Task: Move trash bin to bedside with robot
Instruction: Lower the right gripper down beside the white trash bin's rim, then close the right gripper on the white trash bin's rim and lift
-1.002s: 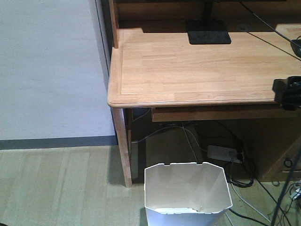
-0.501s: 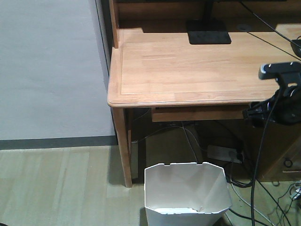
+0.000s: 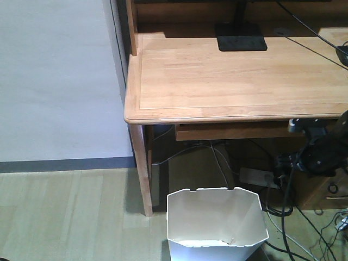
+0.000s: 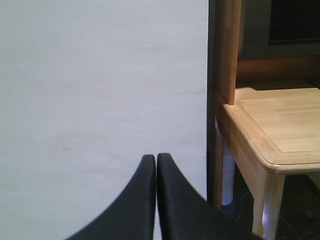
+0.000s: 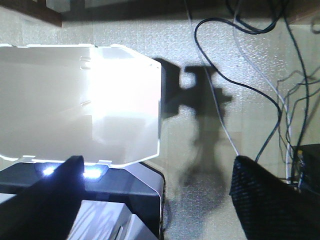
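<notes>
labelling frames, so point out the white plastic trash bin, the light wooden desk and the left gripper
white tapered plastic trash bin (image 3: pixel 216 217), front-facing view, cream inner wall
light wooden desk (image 3: pixel 228 81), front-facing view, bare tabletop
left gripper (image 4: pixel 156 159), left wrist view, between its shut fingers

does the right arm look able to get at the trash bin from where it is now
Probably yes. The right end effector is open above the trash bin, near its side wall, with nothing between them. The loose cables lie off to the side, clear of the bin.
</notes>
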Tool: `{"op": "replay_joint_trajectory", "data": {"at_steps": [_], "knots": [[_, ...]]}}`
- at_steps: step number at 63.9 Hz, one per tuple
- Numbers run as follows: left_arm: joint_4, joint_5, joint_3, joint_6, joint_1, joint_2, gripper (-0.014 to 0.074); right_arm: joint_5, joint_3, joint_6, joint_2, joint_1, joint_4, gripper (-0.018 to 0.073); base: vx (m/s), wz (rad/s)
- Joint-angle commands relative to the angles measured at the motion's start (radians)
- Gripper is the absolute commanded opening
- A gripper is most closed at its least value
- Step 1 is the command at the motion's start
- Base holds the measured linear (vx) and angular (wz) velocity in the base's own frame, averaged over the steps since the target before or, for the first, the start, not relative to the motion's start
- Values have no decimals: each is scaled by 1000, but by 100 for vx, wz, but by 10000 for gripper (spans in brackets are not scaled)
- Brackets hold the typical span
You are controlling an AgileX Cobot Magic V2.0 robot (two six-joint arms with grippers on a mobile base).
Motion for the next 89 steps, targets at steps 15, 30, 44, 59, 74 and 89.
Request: {"op": "replay_joint_trajectory", "data": {"at_steps": [15, 30, 44, 59, 74, 89], "knots": [[-1, -73, -24, -4, -4, -6, -6, -136, -151, -285, 316, 8, 205, 564, 0, 0], [-1, -73, -24, -4, -4, -6, -6, -157, -299, -305, 546, 25, 191, 564, 0, 0], [-1, -73, -24, -4, -4, -6, -6, -152, -445, -338, 739, 32, 200, 564, 0, 0], [-1, -73, -24, -4, -4, -6, -6, -115, -580, -338, 872, 32, 198, 564, 0, 0], [-1, -73, -24, -4, -4, -6, -6, -64, -659, -337, 961, 32, 196, 542, 0, 0], [-1, -73, -24, -4, -4, -6, -6, -13, -723, -316, 1006, 32, 200, 262, 0, 0]]}}
